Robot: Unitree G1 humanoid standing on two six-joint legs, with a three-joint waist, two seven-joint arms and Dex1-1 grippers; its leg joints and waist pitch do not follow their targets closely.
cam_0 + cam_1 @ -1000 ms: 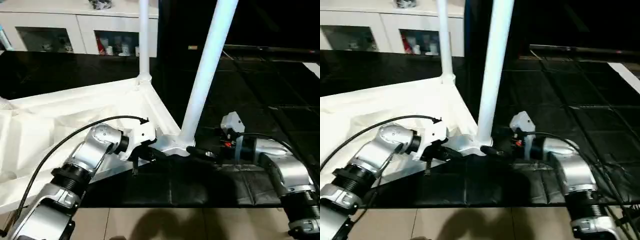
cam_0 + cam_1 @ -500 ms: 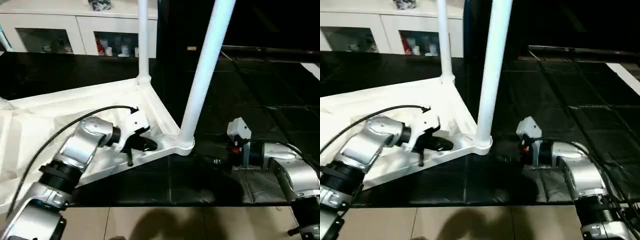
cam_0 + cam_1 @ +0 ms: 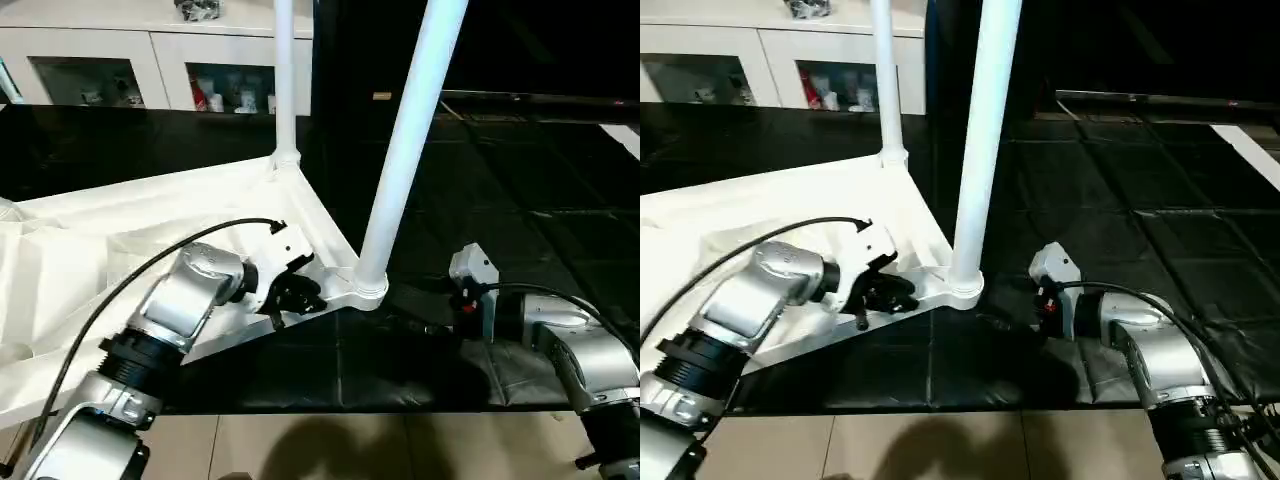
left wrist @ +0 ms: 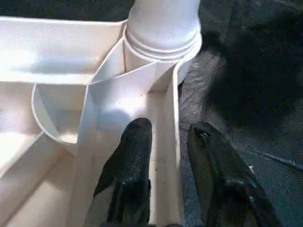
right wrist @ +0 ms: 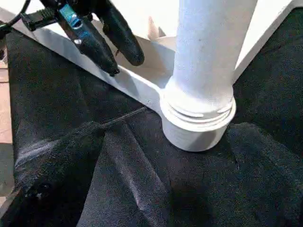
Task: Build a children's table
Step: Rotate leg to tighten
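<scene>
From my head camera, the children's table top is lying upside down on the black-covered table, with one leg standing in the near corner socket and another leg rising at the far corner. A white cabinet is standing behind. My left end effector is reaching to the top's rim beside the near socket; my right end effector is hovering near that socket over the black cover.

In my left wrist view, the two fingers are straddling the rim wall, slightly parted, not clamping it.

In my right wrist view, the leg is sitting in its socket; the right end effector is parted.
</scene>
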